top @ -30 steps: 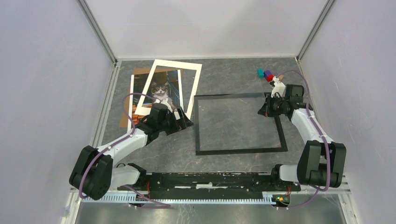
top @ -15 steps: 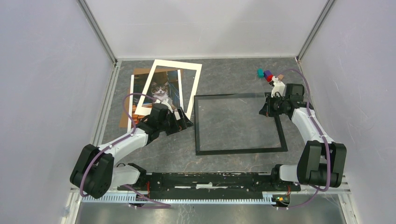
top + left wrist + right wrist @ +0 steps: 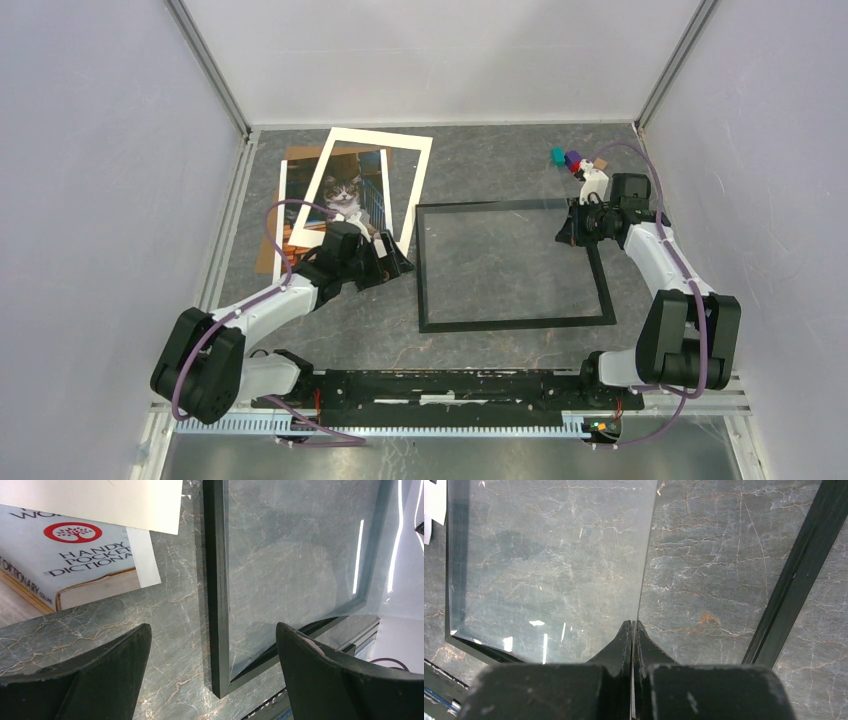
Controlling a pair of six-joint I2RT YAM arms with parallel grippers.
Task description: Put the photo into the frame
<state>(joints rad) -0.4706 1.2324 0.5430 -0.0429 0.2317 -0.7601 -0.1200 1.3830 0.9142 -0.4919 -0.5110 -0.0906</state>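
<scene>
The photo (image 3: 345, 195) of the cat lies at the far left under a white mat (image 3: 415, 170); its lower corner (image 3: 85, 565) shows in the left wrist view. The black frame (image 3: 515, 323) lies flat mid-table. My left gripper (image 3: 395, 262) hovers open beside the frame's left edge (image 3: 216, 605), its jaws (image 3: 212, 626) both to the left of that edge without touching. My right gripper (image 3: 572, 228) is shut (image 3: 632, 622) on the right edge of a clear sheet (image 3: 549, 570), which tilts up over the frame (image 3: 796, 575).
A brown backing board (image 3: 300, 155) lies beneath the photo and the mat. Small coloured blocks (image 3: 567, 158) sit at the far right, behind my right wrist. Grey walls enclose the table on the left, right and far sides.
My right gripper has shifted slightly toward the far side, still holding the clear sheet. The left arm has barely moved.
</scene>
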